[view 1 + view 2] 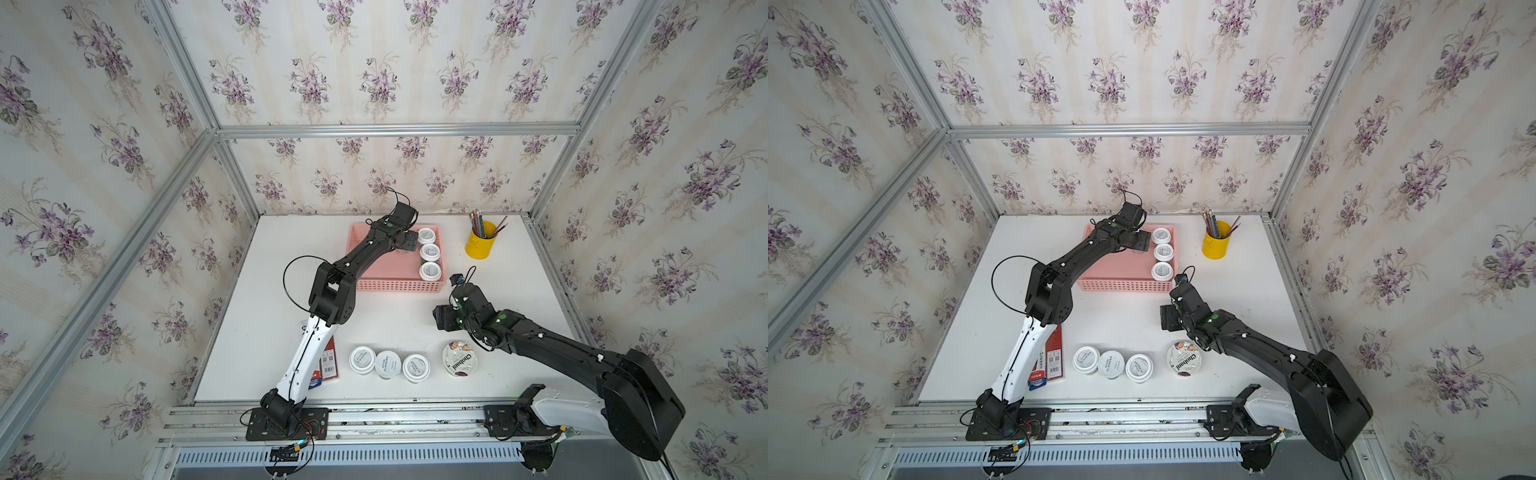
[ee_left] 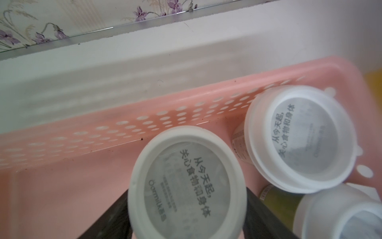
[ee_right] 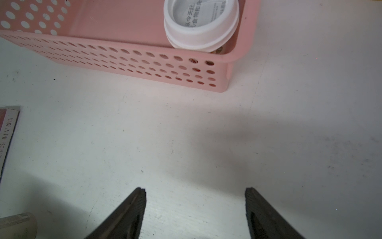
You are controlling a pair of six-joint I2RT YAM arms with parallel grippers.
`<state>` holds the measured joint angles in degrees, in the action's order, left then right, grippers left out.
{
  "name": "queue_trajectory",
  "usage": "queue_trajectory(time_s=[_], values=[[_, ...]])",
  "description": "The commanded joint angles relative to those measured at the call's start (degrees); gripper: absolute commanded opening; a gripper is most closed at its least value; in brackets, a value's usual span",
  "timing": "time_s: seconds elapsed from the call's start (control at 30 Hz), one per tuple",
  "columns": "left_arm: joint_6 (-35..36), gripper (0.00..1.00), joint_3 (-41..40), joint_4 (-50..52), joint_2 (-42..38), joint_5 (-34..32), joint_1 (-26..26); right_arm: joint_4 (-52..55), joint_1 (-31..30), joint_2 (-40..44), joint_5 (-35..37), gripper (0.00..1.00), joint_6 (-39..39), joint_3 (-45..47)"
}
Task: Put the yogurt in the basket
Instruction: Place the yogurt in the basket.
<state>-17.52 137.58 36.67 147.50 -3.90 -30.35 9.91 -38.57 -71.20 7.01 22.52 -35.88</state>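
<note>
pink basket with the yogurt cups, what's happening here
The left gripper holds a small white-lidded yogurt cup inside the shallow pink plastic basket, beside three like cups already in it. The right gripper hangs open and empty over the white table. Three small cups and the flat round Chobani cup wait at the front.

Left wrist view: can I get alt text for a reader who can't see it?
A white-lidded yogurt cup sits between the dark fingers of the left tool, over the floor of the pink basket. Two more lidded cups stand close beside it by the basket's holed wall; white table and floral wallpaper lie beyond.
</note>
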Motion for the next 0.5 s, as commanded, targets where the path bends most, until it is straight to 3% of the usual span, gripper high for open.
queue_trajectory(time_s=[0.0,0.23,0.47], values=[[0.1,0.80,0.4,-1.5,0.7,0.2,0.0,0.4,0.0,0.2,0.3,0.80,0.3,-0.2],[-0.4,0.81,0.3,-1.8,1.4,0.4,0.0,0.6,0.0,1.1,0.6,0.80,0.2,-0.2],[-0.8,0.89,-2.0,-1.9,-0.1,0.9,0.1,0.7,0.0,1.8,1.0,0.80,0.0,-0.3]])
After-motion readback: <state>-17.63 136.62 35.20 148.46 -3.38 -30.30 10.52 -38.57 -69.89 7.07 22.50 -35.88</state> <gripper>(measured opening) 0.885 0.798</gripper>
